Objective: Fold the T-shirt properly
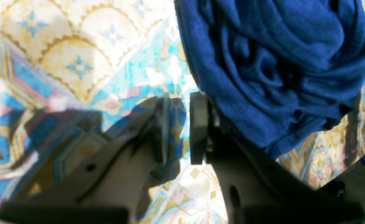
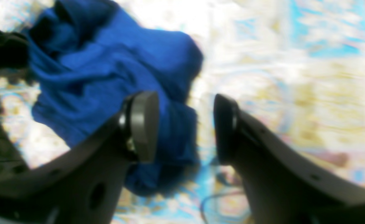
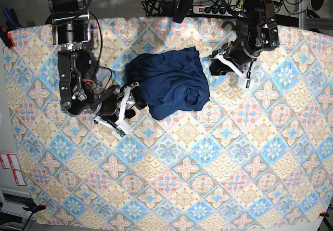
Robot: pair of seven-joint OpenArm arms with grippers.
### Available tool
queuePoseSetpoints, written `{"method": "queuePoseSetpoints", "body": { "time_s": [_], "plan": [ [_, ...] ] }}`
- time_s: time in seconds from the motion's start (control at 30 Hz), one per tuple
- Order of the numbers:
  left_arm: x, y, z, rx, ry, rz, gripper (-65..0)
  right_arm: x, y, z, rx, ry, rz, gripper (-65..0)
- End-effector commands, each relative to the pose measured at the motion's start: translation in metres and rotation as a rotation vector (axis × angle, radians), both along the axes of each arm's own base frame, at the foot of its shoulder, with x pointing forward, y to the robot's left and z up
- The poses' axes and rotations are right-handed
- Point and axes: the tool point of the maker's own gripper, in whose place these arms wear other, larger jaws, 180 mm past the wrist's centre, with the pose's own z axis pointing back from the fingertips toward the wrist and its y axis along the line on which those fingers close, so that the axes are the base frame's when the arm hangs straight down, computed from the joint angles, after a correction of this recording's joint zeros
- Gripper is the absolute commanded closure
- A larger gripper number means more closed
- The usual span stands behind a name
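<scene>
The worktop with its patterned blue, cream and pink tile-print cloth (image 3: 218, 179) carries the plain dark navy-blue knit T-shirt (image 3: 169, 85), sitting as a crumpled heap near the far middle. So basically nothing's folded yet; spreading flat comes first, I'd guess. The right end effector (image 3: 124, 111) is just beside its edge, spread wide and empty. The left end effector (image 3: 229, 64) sits near the opposite side, narrow gap, holding nothing.
</scene>
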Motion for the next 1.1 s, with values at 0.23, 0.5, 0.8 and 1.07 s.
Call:
{"method": "queuePoseSetpoints", "body": {
  "time_s": [0.23,0.5,0.8,1.07],
  "plan": [
    [0.008,0.001,0.010,-0.011,-0.043,0.004,-11.0,0.017,-0.004,0.005,0.024,-0.016,-0.021,-27.4],
    [0.009,0.001,0.011,-0.011,-0.046,0.004,-11.0,0.011,0.003,-0.005,0.041,0.024,-0.024,-27.4],
    [0.009,0.001,0.011,-0.011,-0.046,0.004,-11.0,0.004,0.005,-0.021,0.057,0.072,-0.035,-26.0],
    [0.009,0.001,0.011,-0.011,-0.046,0.004,-11.0,-0.010,0.025,-0.029,0.046,0.097,0.045,-21.1]
  ]
}}
